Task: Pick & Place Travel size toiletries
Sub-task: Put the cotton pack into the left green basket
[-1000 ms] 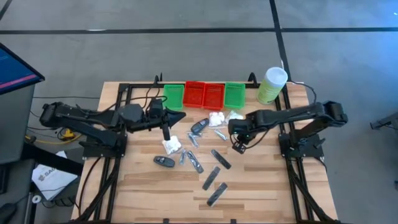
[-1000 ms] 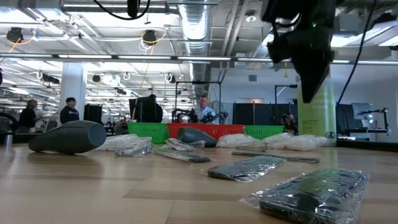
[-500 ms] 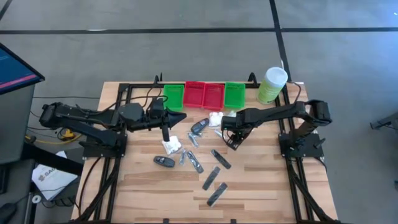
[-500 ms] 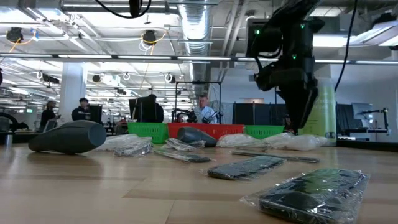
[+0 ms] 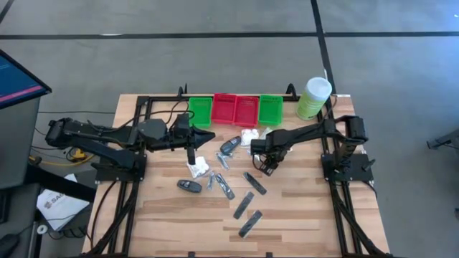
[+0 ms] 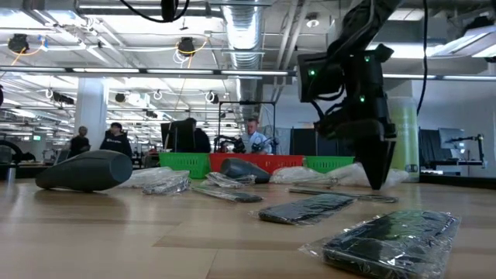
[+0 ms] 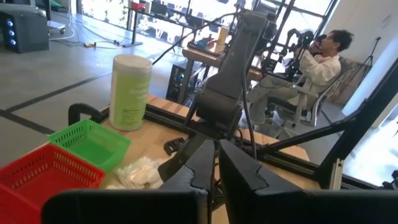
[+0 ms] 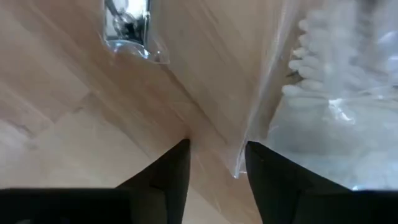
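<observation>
Looks like the reach-in part of a pick. Right gripper (image 5: 268, 166) down low at the surface (image 5: 301, 215), fingers parted a bit with bare wood between them, nothing held. Clear packet of cotton swabs (image 8: 336, 93) just beside one fingertip, edge of its wrapper right at the tip; small silvery tube (image 8: 127, 25) a little further off. Rest of the toiletries scattered mid-surface: black oval piece (image 5: 190, 185), dark flat bars (image 5: 249, 222). Red and green trays (image 5: 235, 109) along the far edge. Left gripper (image 5: 191, 159) closed, hovering by a white packet (image 5: 198, 168), apparently empty. Next up, probably: shift sideways over that wrapper edge, then pinch. Thin slippery plastic, so easy to miss.
</observation>
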Robot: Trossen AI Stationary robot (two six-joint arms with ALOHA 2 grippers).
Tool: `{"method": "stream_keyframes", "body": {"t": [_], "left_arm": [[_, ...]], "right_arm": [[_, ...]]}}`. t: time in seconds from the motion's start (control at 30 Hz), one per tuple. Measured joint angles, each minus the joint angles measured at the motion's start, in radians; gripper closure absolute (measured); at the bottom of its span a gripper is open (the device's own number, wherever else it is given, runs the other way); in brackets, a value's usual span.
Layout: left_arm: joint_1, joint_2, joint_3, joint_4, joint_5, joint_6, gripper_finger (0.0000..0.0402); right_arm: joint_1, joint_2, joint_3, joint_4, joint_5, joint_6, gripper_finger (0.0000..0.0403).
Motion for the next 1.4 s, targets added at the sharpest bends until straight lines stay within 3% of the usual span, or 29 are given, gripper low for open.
{"method": "stream_keyframes", "body": {"t": [0.33,0.43,0.67,0.83,0.9,1.1,1.27,1.4], "left_arm": [[0.000,0.000,0.000,-0.007,0.026,-0.003,0.0384],[0.000,0.000,0.000,-0.014,0.026,-0.003,0.0384],[0.000,0.004,0.000,-0.026,0.026,0.038,0.0384],[0.004,0.026,0.000,-0.029,0.029,0.055,0.0384],[0.020,0.048,0.000,-0.025,0.086,0.046,0.0384],[0.112,0.162,0.000,-0.029,0.424,-0.033,0.0397],[0.187,0.214,0.000,0.011,0.602,-0.137,0.0394],[0.250,0.217,0.000,0.024,0.678,-0.159,0.0377]], "right_arm": [[0.005,-0.012,-0.005,-0.045,-0.001,0.014,0.0394],[0.006,-0.052,-0.003,-0.075,-0.004,0.036,0.0394],[0.012,-0.197,0.003,-0.110,-0.149,0.064,0.0402],[0.029,-0.279,0.100,-0.162,-0.219,0.072,0.0402],[0.035,-0.291,0.168,-0.180,-0.237,0.072,0.0402],[0.052,-0.233,0.434,-0.268,-0.263,0.042,0.0403],[0.066,-0.131,0.683,-0.372,-0.288,-0.025,0.0403],[0.081,-0.065,0.872,-0.399,-0.314,-0.047,0.0403]]}}
